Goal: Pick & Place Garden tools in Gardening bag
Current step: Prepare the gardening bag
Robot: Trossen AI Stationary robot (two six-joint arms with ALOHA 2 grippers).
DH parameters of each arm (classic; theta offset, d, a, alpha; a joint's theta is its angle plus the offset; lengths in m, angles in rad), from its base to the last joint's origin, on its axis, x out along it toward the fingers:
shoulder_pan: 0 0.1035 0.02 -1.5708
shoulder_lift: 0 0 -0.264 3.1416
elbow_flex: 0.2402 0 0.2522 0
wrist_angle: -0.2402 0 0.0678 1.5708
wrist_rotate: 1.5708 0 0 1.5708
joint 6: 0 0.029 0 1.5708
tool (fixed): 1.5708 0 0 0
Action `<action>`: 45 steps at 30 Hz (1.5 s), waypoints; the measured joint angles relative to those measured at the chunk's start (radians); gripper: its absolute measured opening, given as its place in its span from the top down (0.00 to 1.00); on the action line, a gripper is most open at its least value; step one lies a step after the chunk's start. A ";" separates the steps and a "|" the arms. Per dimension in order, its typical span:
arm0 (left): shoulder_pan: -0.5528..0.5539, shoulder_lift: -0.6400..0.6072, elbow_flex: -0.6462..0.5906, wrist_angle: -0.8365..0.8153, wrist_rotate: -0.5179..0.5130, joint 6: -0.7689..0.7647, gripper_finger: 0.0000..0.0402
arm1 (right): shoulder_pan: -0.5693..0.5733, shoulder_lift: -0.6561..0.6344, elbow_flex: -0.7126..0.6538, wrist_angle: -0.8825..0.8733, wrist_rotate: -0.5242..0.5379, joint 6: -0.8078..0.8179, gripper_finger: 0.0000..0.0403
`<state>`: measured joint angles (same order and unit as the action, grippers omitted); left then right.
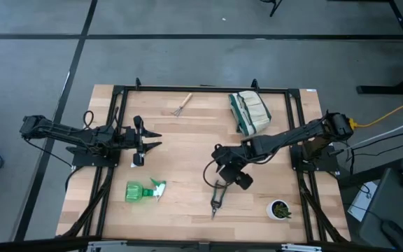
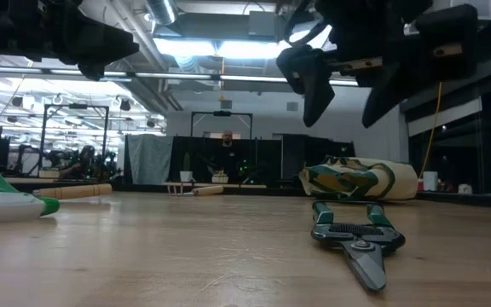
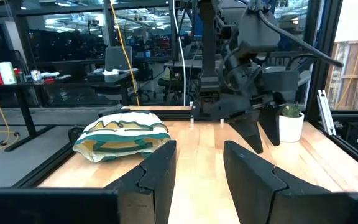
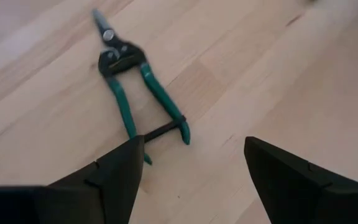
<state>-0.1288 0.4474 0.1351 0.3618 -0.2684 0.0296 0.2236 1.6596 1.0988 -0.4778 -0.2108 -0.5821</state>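
Note:
The pruning shears (image 1: 217,195), with green handles and a grey blade, lie flat on the table near its front; they also show in the right wrist view (image 4: 135,81) and in the low view (image 2: 356,240). My right gripper (image 1: 231,175) hangs open just above and beyond them, empty. My left gripper (image 1: 152,140) is open and empty at the table's left. The green spray bottle (image 1: 144,190) lies on its side at the front left. The wooden-handled rake (image 1: 181,103) lies at the far edge. The cream bag (image 1: 249,110) lies at the far right. The trowel lies below my left gripper.
A small white pot with a green plant (image 1: 280,208) stands at the front right corner. A black frame (image 1: 201,89) runs along the table's far edge and sides. Bare wood lies between the two grippers.

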 joint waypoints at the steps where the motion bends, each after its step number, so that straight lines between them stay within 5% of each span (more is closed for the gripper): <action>1: 0.000 0.000 0.000 0.000 0.000 0.000 0.68 | 0.002 0.000 0.000 -0.001 0.000 -0.010 0.30; 22: 0.000 0.000 0.000 -0.003 0.000 0.000 0.68 | 0.070 0.132 -0.001 0.136 0.000 0.103 0.30; 45: 0.000 0.000 0.000 0.000 0.000 0.000 0.68 | 0.116 0.134 -0.048 0.145 -0.002 0.148 0.30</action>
<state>-0.1291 0.4477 0.1350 0.3614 -0.2684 0.0296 0.3394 1.7931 1.0510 -0.3326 -0.2126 -0.4339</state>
